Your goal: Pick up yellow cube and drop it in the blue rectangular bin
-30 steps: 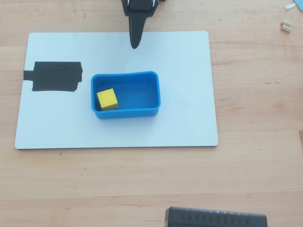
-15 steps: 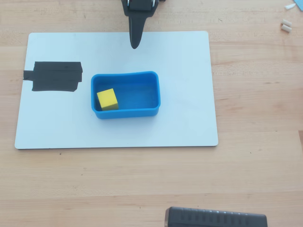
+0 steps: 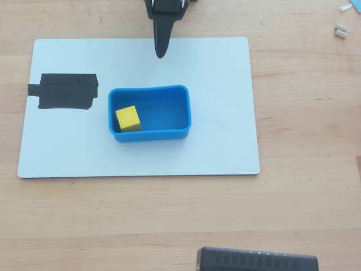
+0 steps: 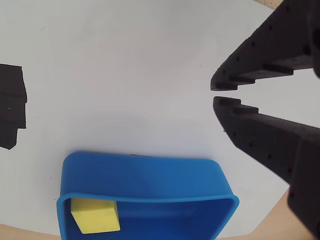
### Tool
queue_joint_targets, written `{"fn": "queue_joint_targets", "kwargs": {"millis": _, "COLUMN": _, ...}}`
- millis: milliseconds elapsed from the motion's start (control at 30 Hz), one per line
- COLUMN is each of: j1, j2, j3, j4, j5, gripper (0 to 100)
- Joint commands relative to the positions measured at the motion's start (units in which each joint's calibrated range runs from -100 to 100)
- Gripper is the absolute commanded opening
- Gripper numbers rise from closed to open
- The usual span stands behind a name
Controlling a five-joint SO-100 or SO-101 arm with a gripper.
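Overhead view: we see arm cut off by top edge, only gripper [image 3: 161, 53] tip showing; dark box [image 3: 256, 259] at bottom edge cropped.

Wrist view: blue rectangular bin [image 4: 145, 180] clipped by bottom edge, yellow cube whole; black tape patch [image 4: 11, 105] cut at left.

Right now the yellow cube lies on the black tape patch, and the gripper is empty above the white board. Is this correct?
Not quite. The yellow cube lies inside the blue rectangular bin, at its left end in the overhead view, not on the black tape patch. The rest holds: the gripper is empty above the white board.
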Motion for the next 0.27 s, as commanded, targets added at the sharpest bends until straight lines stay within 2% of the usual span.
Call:
{"fn": "queue_joint_targets", "kwargs": {"millis": 0, "j1": 0.13, "j2": -1.23, "j3": -0.28, "j4": -0.96, "j5": 0.05, "gripper": 0}}
{"fn": "queue_joint_targets", "kwargs": {"millis": 233, "j1": 0.30, "j2": -1.32, "j3": -0.28, "j4": -0.96, "j5": 0.00, "gripper": 0}}
